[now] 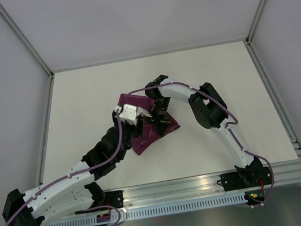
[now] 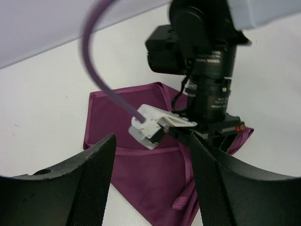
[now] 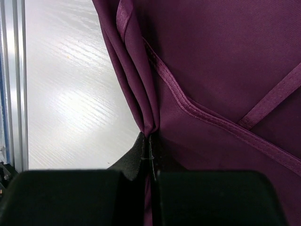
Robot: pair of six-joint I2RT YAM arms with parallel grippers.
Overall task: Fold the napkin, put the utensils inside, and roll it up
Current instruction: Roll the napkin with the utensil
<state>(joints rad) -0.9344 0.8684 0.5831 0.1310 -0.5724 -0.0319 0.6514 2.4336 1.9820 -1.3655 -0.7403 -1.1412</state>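
The dark magenta napkin (image 1: 146,139) lies partly folded in the middle of the white table, hemmed edges showing in the left wrist view (image 2: 141,174). My right gripper (image 3: 149,141) is shut on a bunched fold of the napkin (image 3: 211,61), pinching it at the fabric's edge; from above it sits over the napkin's right part (image 1: 160,117). My left gripper (image 2: 153,183) is open and empty, hovering high above the napkin, the cloth well below its fingers (image 2: 91,183). From above it is at the napkin's left (image 1: 134,121). No utensils are in view.
The white table (image 1: 80,101) is walled by pale panels at the back and sides. An aluminium rail (image 1: 207,184) runs along the near edge by the arm bases. The right arm's wrist and white connector (image 2: 155,125) stand close in front of my left fingers.
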